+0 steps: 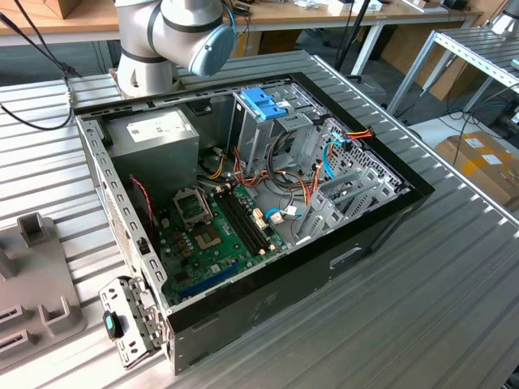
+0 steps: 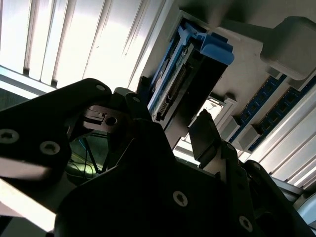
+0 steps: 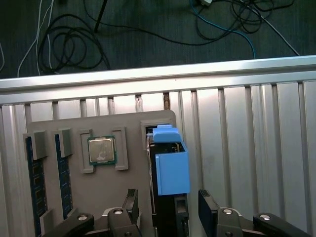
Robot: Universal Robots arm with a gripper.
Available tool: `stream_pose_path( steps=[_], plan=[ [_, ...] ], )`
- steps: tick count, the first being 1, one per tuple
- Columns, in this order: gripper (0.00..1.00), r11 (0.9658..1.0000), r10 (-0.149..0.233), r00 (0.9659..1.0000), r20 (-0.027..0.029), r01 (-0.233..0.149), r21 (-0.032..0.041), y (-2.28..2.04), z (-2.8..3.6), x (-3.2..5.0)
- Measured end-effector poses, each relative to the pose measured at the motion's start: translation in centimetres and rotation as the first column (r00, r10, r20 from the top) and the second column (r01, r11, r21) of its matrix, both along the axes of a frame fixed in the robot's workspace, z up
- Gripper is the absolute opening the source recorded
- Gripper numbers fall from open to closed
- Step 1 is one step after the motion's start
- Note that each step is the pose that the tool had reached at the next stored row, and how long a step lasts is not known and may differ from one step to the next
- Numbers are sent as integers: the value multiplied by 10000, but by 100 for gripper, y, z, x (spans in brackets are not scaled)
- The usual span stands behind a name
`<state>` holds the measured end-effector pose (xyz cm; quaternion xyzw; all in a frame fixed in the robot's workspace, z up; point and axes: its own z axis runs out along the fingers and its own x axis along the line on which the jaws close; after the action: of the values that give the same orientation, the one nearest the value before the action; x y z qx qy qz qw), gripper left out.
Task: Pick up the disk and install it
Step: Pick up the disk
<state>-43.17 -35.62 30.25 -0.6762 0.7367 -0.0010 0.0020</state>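
A ribbed metal table [image 1: 422,308] carries, from the exterior view's left, a grey fixture tray [image 1: 32,275], then an open computer case [image 1: 268,275] with its motherboard [image 1: 211,235] bare and a tall drive cage [image 1: 263,134] at its far side. Off the table at the exterior view's right, a cardboard box [image 1: 482,158] sits on the floor. The arm [image 1: 178,32] stands at the far edge of the table behind the case, its upper links rising out of the picture. In the first wrist view the gripper [image 3: 169,210] hangs over the tray [image 3: 133,143] and points down at it. Its jaws are partly open with nothing in their grasp. The disk [image 3: 172,170] stands on edge in a slot at the tray's right end, blue carrier uppermost, its near end between the two fingers [image 3: 207,210], which look apart from it. That view also takes in blue memory sticks [image 3: 30,182] and a processor chip [image 3: 101,149] seated in the tray left of the disk, and a dark floor with loose cables [image 3: 148,29] beyond the table edge. The second wrist view looks past one black finger pad [image 2: 205,133] along the disk [image 2: 190,74] and shows its connector edge under the blue rail.
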Motion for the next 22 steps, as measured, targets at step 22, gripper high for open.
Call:
stream_pose_path(
  steps=[22],
  plan=[
    [50, 10000, 0, 10000, 0, 0, 2, 0, 10, 0]
  ],
)
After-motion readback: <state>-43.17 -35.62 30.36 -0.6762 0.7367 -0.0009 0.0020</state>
